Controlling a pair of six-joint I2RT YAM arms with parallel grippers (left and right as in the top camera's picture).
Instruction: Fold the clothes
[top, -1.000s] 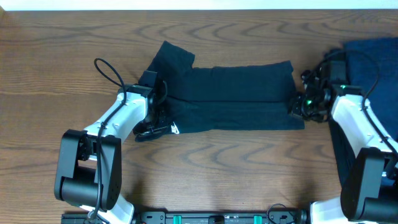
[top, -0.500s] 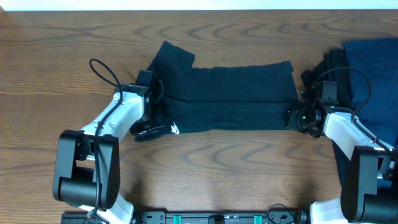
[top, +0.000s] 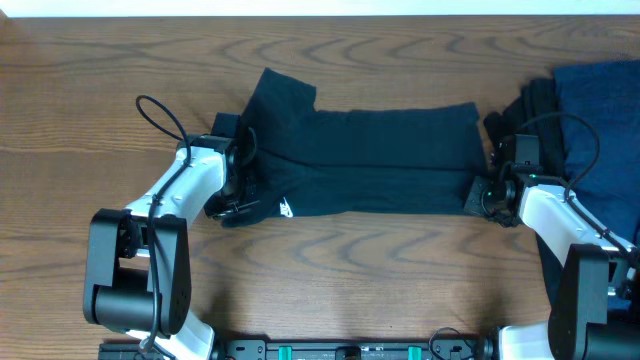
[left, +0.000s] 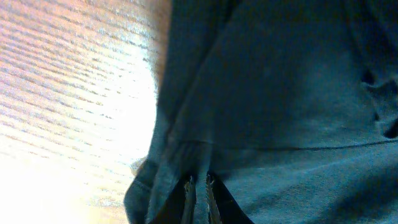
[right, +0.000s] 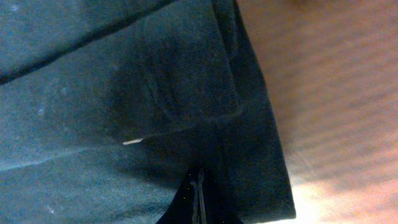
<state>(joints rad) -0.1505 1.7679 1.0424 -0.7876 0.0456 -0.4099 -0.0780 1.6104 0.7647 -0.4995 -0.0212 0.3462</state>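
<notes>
Two tee (top: 380, 160) ends pinched, L pincer (left: 199, 183), R pincer (right: 200, 180), tips blurry

Black T-shirt (top: 380, 160), navy cloth (top: 603, 100), brown wood-grained table (top: 90, 80).

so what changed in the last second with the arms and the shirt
The right gripper slid toward the near edge of the table, along the right end of the black T-shirt. The left gripper edged slightly left, and the shirt's upper right corner shifted a little right. Nothing was taken hold of or let go: both grippers stay shut on the shirt. The navy garment has not moved.
</notes>
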